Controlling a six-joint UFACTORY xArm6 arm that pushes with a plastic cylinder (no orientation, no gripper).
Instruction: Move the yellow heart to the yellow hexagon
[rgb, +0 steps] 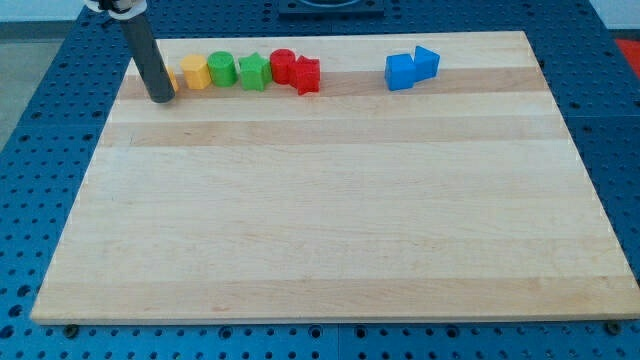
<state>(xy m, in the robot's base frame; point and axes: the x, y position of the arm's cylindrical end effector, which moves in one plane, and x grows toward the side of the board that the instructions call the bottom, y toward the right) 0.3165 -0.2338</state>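
Behind my tip (160, 98) at the view's top left, a yellow block (171, 81) is mostly hidden, just beside the yellow hexagon (195, 72).

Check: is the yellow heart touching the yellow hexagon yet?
Cannot tell. My tip hides most of the yellow heart; only a sliver shows beside the yellow hexagon.

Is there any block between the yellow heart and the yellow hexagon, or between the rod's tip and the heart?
Nothing visible stands between them. My tip is at the view's top left, touching or covering the yellow heart, which is mostly hidden behind the rod. The yellow hexagon sits just to its right, with no block between.
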